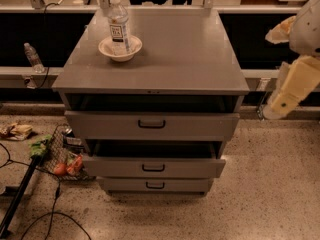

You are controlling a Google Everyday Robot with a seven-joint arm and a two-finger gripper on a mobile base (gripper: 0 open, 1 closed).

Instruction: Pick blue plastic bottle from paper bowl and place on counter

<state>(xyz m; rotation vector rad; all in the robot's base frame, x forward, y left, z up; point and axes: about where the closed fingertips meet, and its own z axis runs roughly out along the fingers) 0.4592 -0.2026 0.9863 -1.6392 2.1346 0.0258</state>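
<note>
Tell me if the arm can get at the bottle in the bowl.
Probably yes. The pincer hangs beside the counter's right edge; the bottle stands upright in the bowl at back left, with bare top between them.

Robot lab or test workspace, not a home.
Grey metal drawer cabinet [150,126] on speckled hard floor [270,184], loose cables [55,216], metal rails [150,8] behind; cream robot gripper [276,108] hangs at right edge, apart from cabinet.

Blue plastic bottle [119,26] upright in paper bowl [106,48], bowl at far-left of grey worktop [180,54]; gripper [282,101] well apart to the bowl's right, beyond the worktop's right edge, lower.
</note>
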